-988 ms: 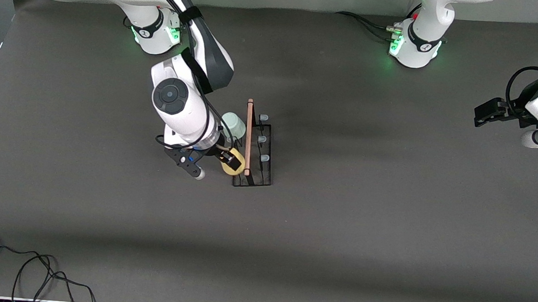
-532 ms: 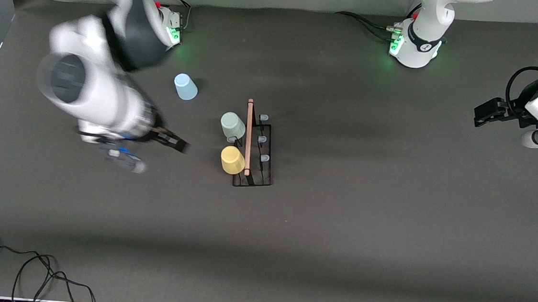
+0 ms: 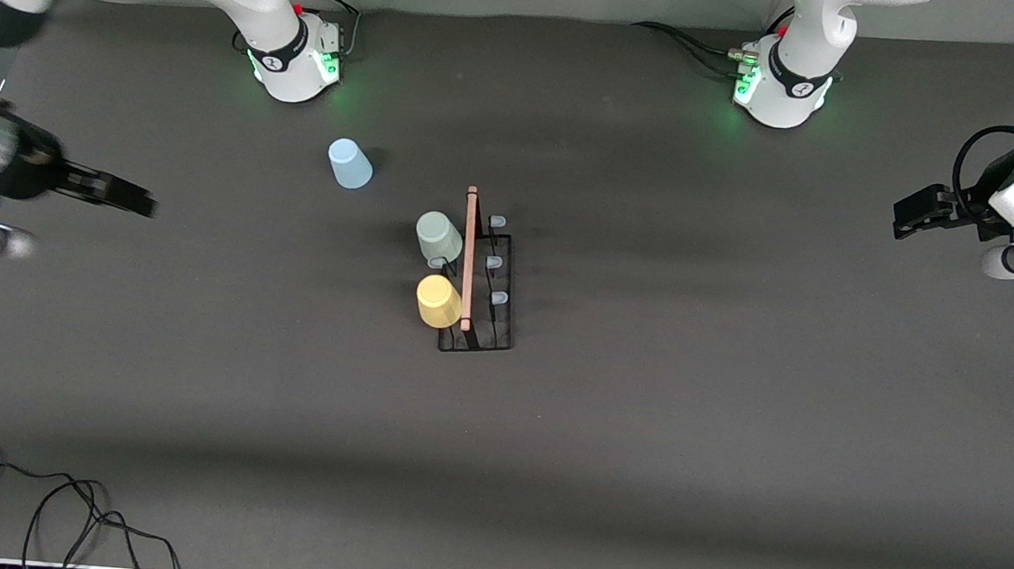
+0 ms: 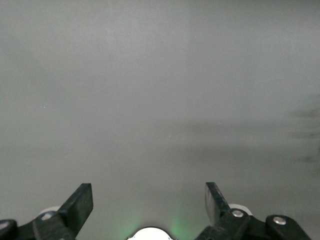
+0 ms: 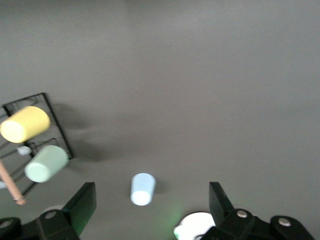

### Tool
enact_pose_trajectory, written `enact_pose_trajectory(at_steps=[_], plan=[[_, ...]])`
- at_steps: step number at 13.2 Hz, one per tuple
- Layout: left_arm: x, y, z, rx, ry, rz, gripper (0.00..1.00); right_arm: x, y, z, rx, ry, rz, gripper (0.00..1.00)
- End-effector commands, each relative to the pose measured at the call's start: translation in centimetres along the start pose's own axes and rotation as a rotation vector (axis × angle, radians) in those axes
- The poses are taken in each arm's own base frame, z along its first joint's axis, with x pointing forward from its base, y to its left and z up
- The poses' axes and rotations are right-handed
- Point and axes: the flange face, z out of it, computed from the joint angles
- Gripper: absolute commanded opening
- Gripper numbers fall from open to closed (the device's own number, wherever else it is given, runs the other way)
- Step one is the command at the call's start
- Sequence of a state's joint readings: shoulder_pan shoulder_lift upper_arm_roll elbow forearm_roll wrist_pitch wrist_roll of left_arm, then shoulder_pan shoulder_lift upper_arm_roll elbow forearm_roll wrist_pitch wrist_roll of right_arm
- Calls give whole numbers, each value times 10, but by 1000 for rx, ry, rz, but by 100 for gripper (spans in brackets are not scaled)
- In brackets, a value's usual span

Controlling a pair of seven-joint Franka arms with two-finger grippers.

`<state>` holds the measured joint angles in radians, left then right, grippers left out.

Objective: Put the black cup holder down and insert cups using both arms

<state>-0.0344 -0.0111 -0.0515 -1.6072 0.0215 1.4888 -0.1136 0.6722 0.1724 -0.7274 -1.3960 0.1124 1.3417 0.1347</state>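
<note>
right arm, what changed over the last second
The right gripper let go of the yellow cup, leaving it on a peg of the black cup holder, and swung away, open, toward the right arm's end of the table. The grey-green cup on the rack, the blue cup on the table and the waiting left gripper stayed put.

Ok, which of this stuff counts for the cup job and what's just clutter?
Job:
- black cup holder
- yellow cup, on a peg
- grey-green cup, on a peg
- light blue cup, on the table
- right gripper, open
- left gripper, open

Clutter:
- black cable
</note>
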Motion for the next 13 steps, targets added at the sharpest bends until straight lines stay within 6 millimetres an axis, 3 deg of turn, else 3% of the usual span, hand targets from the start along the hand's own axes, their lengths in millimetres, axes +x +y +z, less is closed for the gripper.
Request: enact_pose_trajectory(at_steps=[1,6,13], plan=[[-6,0,-2,10,15,16,100,-5,-3,-3,-49,0,-49,100],[-6,-1,-3,12,17,14,100,6,-11,13,-71,-9,-48,100],[-7,-8,-5,9,14,2,100,9,18,15,-54,-30,-6,100]])
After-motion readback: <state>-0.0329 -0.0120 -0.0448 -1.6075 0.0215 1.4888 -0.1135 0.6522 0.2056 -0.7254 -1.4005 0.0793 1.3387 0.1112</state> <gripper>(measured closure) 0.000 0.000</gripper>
